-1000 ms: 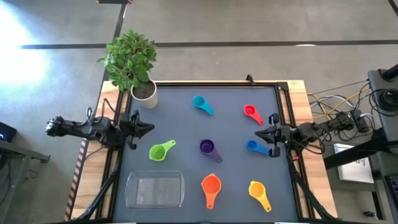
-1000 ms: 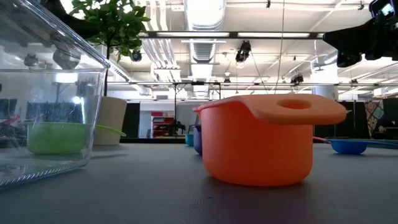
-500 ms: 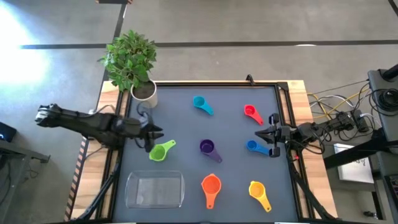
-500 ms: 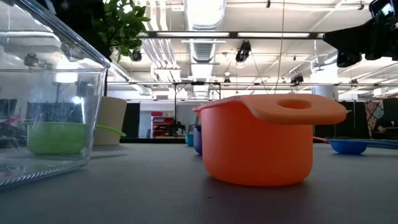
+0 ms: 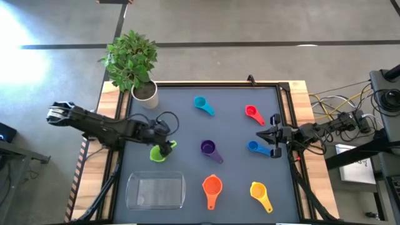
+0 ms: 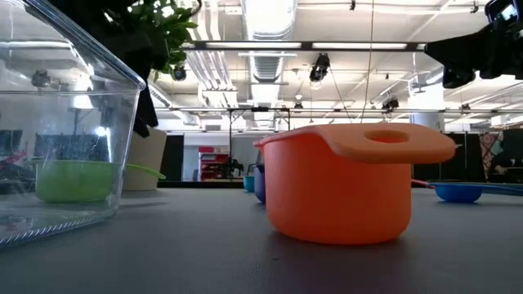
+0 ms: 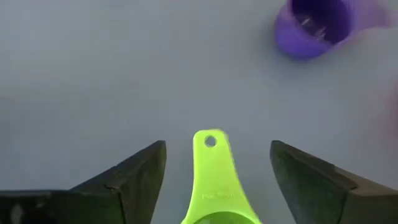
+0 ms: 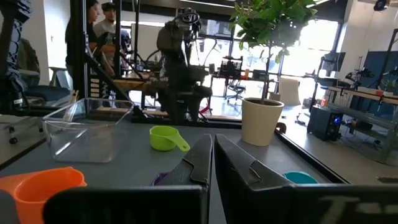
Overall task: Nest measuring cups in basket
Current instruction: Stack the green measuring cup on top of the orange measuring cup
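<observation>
Seven measuring cups lie apart on the grey mat: green [image 5: 158, 154], light blue [image 5: 201, 104], red [image 5: 252, 113], purple [image 5: 208, 148], dark blue [image 5: 255, 147], orange [image 5: 212, 185] and yellow [image 5: 258, 190]. The clear basket [image 5: 156, 190] stands at the near left with nothing in it. My left gripper [image 5: 166, 145] hovers open over the green cup; in the left wrist view its fingers [image 7: 137, 174] stand on either side of the cup's handle [image 7: 214, 168], apart from it. My right gripper [image 5: 262, 134] waits shut between the red and dark blue cups.
A plant in a white pot [image 5: 145, 94] stands at the far left corner, just beyond my left arm. A raised black frame [image 5: 284, 119] runs along the mat's edges. People stand in the room beyond the table's left side [image 8: 99, 31].
My left gripper has moved toward the table's right and near edges, from beside the mat's left edge to above the green cup, and has opened on the way. The cups and the basket have not moved.
</observation>
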### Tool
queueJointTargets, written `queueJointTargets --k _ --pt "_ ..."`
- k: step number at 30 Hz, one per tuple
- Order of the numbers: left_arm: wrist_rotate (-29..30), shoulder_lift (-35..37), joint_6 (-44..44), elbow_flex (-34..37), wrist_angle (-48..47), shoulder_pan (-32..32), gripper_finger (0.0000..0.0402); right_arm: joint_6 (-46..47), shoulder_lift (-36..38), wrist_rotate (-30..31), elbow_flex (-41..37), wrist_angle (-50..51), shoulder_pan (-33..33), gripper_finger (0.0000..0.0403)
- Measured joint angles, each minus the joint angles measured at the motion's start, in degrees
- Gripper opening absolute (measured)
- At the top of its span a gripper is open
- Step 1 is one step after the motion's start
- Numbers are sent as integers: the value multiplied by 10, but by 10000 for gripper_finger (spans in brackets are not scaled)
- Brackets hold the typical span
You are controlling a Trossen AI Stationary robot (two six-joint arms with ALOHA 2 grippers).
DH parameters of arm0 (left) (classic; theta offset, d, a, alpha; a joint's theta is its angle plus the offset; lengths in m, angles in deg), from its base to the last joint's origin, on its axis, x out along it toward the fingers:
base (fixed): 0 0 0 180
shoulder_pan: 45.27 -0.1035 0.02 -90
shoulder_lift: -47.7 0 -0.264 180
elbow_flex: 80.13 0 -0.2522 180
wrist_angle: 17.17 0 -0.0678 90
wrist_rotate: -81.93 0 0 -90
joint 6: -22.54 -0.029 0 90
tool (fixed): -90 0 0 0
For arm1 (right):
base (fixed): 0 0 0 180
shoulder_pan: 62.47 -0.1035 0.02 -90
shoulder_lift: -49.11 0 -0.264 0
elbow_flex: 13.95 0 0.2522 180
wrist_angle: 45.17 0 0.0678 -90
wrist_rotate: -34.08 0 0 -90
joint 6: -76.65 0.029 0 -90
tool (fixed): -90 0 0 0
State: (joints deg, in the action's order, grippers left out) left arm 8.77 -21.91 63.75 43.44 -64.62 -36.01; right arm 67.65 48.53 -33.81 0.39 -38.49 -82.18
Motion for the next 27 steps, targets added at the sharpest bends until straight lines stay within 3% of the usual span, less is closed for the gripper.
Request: queueJointTargets --k 11,27 --pt "-19 -145 0 -73 -66 0 270 0 0 0 0 0 0 9" --pt "-61 -181 18 -64 -64 -17 269 0 0 0 0 0 0 9"
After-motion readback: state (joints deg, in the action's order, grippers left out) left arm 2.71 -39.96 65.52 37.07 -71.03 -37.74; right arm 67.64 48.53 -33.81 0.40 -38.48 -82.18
